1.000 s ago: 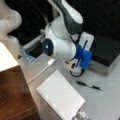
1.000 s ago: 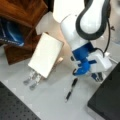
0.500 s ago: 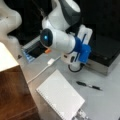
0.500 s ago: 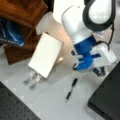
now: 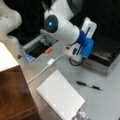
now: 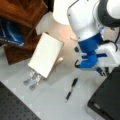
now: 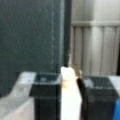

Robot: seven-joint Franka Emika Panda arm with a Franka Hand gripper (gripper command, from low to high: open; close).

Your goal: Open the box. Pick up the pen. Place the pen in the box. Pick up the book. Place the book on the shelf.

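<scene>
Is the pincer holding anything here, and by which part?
The pincer is at the front of the box, its fingers on either side of the small white latch. The pen and book lie untouched.

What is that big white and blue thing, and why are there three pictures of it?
It is a robot arm, and its blue end carries a gripper, a hand with two fingers. Two cameras off the arm watch the table; the third sits on the wrist and looks past the fingers. There the gripper is right at the box's small white latch, with the black lid behind. In both front views the box looks partly open. On the table lie the black pen and the white spiral book, neither held. A white cable runs across the table, and the brown shelf stands beside the book.
</scene>
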